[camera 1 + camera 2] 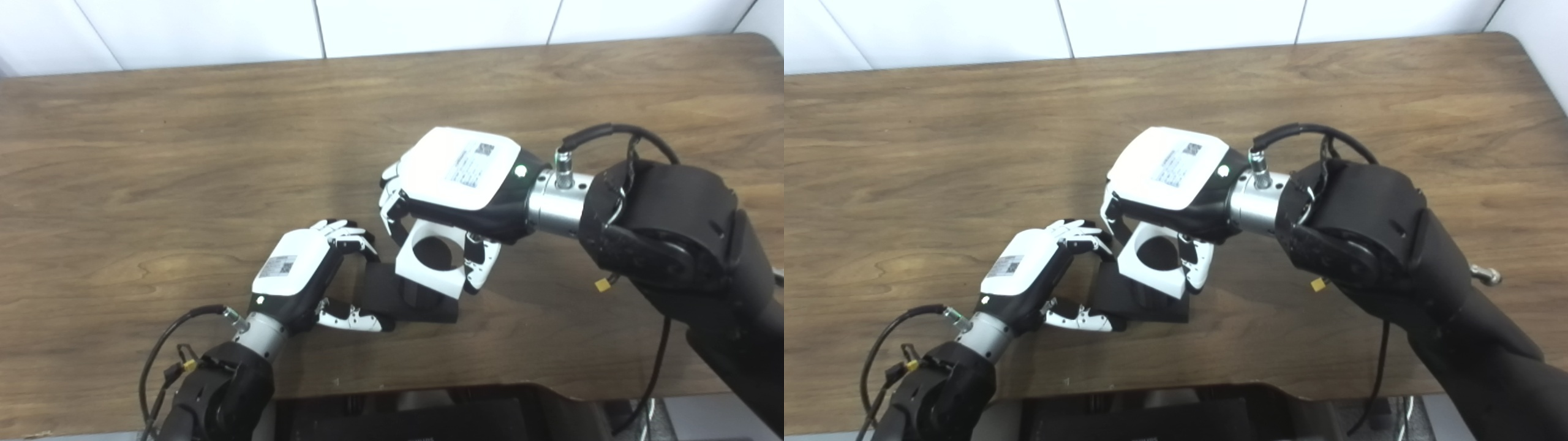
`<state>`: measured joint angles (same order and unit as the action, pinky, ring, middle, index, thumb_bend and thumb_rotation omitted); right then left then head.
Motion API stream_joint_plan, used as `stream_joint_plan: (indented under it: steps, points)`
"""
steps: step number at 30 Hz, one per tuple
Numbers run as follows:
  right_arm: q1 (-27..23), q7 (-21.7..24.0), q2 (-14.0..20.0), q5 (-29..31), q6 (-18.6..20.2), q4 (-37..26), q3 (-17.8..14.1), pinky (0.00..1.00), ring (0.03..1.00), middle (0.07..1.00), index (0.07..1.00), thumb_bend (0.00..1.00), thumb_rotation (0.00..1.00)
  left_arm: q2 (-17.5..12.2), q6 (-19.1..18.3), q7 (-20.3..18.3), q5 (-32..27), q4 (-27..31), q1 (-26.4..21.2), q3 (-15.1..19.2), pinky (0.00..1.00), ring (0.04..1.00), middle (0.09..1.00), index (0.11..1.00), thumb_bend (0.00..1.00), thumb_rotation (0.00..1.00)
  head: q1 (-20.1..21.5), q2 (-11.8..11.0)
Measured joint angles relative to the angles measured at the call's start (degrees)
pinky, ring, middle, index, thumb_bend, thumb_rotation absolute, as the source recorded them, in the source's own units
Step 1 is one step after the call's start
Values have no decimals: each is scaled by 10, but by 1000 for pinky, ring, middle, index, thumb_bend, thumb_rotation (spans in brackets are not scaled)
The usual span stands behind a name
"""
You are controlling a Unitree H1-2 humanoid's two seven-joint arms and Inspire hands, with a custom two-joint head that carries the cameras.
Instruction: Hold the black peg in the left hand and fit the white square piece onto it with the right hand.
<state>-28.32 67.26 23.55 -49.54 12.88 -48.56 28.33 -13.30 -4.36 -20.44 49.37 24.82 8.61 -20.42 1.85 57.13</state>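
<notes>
The black peg piece (392,294) lies on the wooden table (184,153), a flat black base with a peg partly hidden by the white piece. My left hand (306,266) grips its left end between fingers and thumb. The white square piece (432,260), with a round hole in its middle, sits tilted over the peg. My right hand (456,180) is shut on it from above, fingers on its left and right sides. The same scene shows in the right eye view, with the white piece (1154,260) over the black base (1139,300).
The table's front edge (490,386) runs just below the hands. A black cable (612,131) loops off my right wrist. A white tiled wall (367,24) stands behind the table.
</notes>
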Motion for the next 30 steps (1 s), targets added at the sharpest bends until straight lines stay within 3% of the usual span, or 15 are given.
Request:
stream_joint_plan:
  steps: [30]
  points:
    - [42, -4, -38, -25, -59, 39, -13, 847, 860, 754, 484, 523, 131, 11, -6, -8, 4, 2, -1, -1, 930, 884, 799, 485, 522, 49, -4, 0]
